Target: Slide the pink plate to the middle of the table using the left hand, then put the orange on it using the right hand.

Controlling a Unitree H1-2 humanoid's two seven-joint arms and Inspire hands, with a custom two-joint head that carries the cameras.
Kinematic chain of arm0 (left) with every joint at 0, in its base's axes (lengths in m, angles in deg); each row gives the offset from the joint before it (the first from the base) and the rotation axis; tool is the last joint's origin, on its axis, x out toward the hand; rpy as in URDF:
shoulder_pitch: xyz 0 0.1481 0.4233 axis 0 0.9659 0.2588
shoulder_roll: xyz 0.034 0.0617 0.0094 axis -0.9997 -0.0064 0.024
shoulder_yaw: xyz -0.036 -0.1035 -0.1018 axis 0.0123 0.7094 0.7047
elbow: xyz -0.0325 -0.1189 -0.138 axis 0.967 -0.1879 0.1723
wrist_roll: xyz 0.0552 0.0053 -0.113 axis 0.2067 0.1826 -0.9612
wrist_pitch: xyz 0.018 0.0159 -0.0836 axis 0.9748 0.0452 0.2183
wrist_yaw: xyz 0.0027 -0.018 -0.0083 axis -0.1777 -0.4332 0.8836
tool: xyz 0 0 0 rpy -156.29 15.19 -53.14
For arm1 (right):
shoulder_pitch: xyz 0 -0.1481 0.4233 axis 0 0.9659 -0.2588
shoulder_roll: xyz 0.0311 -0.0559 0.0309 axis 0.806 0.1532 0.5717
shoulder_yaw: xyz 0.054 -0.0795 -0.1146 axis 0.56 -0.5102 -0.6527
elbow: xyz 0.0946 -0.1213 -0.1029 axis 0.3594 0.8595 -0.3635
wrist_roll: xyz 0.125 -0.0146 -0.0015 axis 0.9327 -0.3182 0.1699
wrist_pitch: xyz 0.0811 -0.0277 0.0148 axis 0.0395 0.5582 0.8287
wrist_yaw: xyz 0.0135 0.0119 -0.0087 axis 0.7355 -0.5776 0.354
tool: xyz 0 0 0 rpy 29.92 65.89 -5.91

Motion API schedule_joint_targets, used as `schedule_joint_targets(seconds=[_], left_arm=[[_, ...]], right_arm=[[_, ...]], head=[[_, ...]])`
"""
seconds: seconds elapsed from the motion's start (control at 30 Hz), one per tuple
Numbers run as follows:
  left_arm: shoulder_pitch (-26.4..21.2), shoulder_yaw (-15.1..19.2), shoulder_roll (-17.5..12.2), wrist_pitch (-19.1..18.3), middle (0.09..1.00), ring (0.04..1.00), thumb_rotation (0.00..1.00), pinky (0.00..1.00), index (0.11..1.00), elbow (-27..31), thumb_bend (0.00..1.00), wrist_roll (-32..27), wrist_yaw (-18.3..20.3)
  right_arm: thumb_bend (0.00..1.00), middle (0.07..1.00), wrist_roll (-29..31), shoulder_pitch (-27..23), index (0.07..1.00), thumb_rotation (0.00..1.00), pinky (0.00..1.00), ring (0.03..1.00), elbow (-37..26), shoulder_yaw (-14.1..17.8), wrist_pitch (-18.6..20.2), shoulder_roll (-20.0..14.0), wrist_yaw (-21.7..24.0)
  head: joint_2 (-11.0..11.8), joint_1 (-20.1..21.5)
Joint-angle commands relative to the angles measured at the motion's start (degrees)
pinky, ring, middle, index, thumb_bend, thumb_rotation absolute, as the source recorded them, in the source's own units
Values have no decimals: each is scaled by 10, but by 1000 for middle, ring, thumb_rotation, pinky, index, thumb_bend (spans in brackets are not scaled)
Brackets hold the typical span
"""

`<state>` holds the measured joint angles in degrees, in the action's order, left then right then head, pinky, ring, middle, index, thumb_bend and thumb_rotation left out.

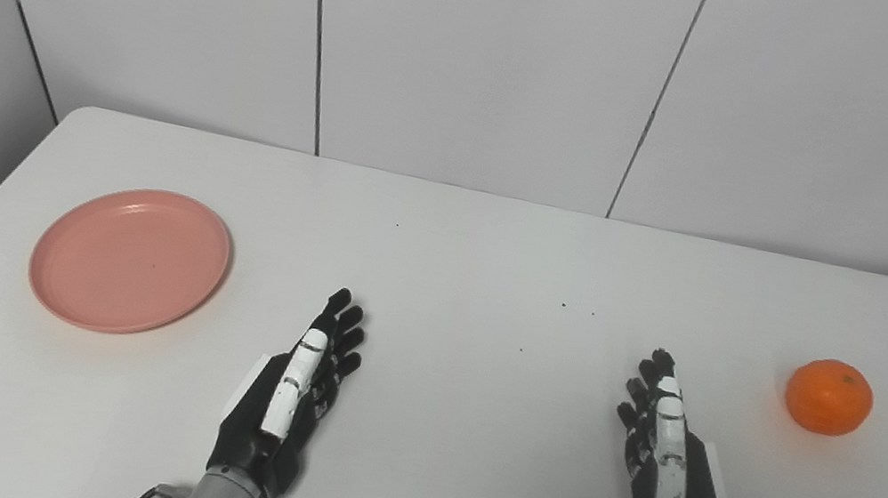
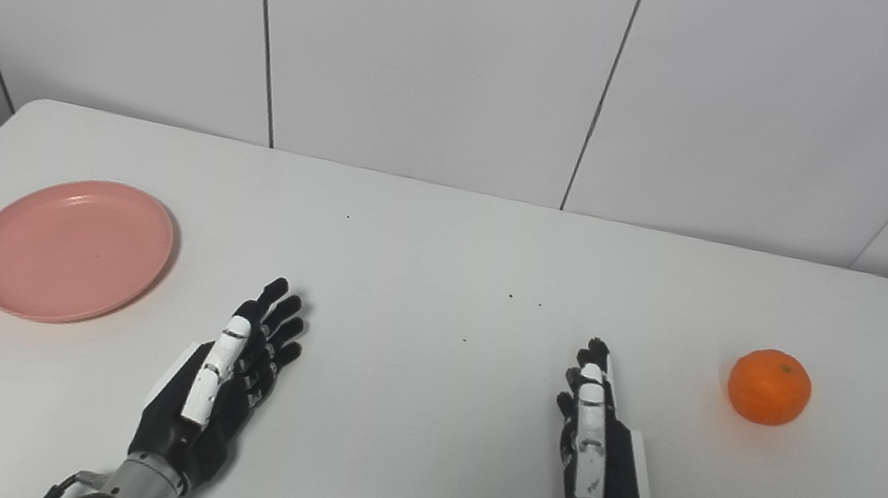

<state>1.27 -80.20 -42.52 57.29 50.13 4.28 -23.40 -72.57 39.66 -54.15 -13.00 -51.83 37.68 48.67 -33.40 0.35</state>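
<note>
A round pink plate (image 1: 130, 259) lies flat on the left side of the white table (image 1: 479, 255), with nothing on it. An orange (image 1: 829, 396) sits on the table at the far right. My left hand (image 1: 294, 391) rests open near the front, to the right of the plate and apart from it, fingers stretched forward. My right hand (image 1: 666, 457) is also open, fingers straight, well to the left of the orange and not touching it. Neither hand holds anything.
White wall panels (image 1: 485, 58) rise right behind the table's back edge. The table's left and right edges lie close to the plate and the orange. A few tiny dark specks (image 1: 563, 305) dot the tabletop between the hands.
</note>
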Motion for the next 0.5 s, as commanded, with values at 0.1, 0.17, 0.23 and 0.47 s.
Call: schedule_joint_targets(seconds=[0.1, 0.17, 0.23, 0.47], left_arm=[[-8, -2, 3, 11, 1000, 1000, 1000, 1000, 1000, 12, 402, -2, 5], [-8, 3, 7, 8, 1000, 1000, 1000, 994, 1000, 11, 399, -20, 9], [-8, 6, 10, 6, 1000, 1000, 1000, 924, 1000, 10, 398, -31, 11], [-6, 5, 13, 7, 978, 925, 1000, 590, 956, 17, 387, 6, -17]], right_arm=[[251, 1000, 41, -9, 1000, 1000, 917, 1000, -18, 9, -9, 8, 12], [253, 1000, 53, -8, 1000, 1000, 819, 1000, -24, 10, 0, 9, 13], [258, 1000, 53, -7, 1000, 1000, 674, 997, -28, 8, 6, 7, 9], [259, 1000, 41, -8, 1000, 1000, 561, 975, -33, 3, 6, 2, 4]], head=[[0, 0], [0, 0], [-1, 0], [-1, -1]])
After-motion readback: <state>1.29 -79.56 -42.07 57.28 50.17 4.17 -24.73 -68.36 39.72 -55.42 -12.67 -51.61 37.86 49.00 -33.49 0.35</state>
